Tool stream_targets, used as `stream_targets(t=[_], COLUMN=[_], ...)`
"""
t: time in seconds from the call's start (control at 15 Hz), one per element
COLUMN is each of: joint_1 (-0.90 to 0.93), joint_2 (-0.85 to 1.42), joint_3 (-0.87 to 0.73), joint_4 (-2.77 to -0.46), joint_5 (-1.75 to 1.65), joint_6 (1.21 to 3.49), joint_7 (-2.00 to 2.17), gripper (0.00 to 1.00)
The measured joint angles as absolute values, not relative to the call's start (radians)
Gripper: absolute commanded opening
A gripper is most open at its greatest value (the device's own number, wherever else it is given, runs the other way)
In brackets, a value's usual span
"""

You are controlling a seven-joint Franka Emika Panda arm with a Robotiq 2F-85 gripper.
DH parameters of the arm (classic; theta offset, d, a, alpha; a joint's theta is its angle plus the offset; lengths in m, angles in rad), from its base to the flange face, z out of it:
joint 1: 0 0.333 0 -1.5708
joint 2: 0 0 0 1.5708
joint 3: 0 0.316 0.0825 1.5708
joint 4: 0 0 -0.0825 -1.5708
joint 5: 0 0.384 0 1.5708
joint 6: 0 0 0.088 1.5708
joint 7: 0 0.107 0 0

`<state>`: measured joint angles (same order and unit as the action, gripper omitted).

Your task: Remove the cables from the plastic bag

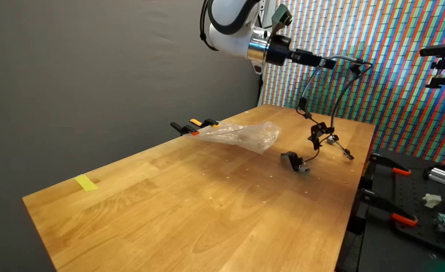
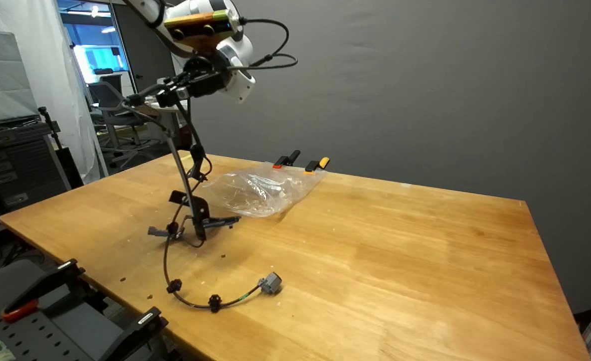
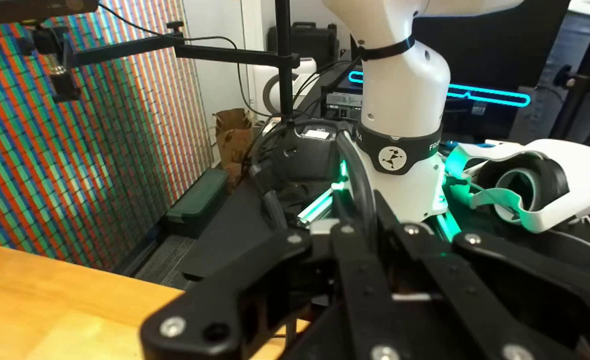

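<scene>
The cables are a dark harness with grey and black sleeves, clips and connectors (image 1: 322, 130). They hang from my gripper (image 1: 328, 63) over the wooden table, outside the bag. In an exterior view the harness (image 2: 185, 180) trails down and a grey connector (image 2: 270, 283) rests on the table. The clear plastic bag (image 1: 241, 136) lies rather flat at the table's back edge, also in an exterior view (image 2: 265, 188); I see no cable in it. In the wrist view a dark cable (image 3: 362, 185) runs between the fingers of my gripper (image 3: 357, 225), which is shut on it. The bag is out of the wrist view.
Two clamps, one red-tipped (image 1: 184, 128) and one yellow (image 1: 207, 122), pin the bag to the table edge (image 1: 139, 154). A black side desk (image 1: 396, 249) with orange-tipped clamps adjoins the table. A camera on an arm (image 1: 441, 49) stands beyond. The wrist view shows a white headset (image 3: 580, 165).
</scene>
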<state>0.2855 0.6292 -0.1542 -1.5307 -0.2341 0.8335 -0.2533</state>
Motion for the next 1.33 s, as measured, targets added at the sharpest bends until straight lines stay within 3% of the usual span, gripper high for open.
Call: stream_targets(t=[0.47,0.8,1.33], joint_1=[0.344,0.193,0.164], joint_2=[0.747,0.788,0.916], joint_3=[-0.228,0.014,0.108], joint_4=[-1.501,-1.432,-1.086], joint_5=[-0.017,0.177,0.462], joint_6=[0.847,0.847,0.881], joint_7=[-0.478,-0.329,-0.013], gripper=[0.09,0.09,0.09])
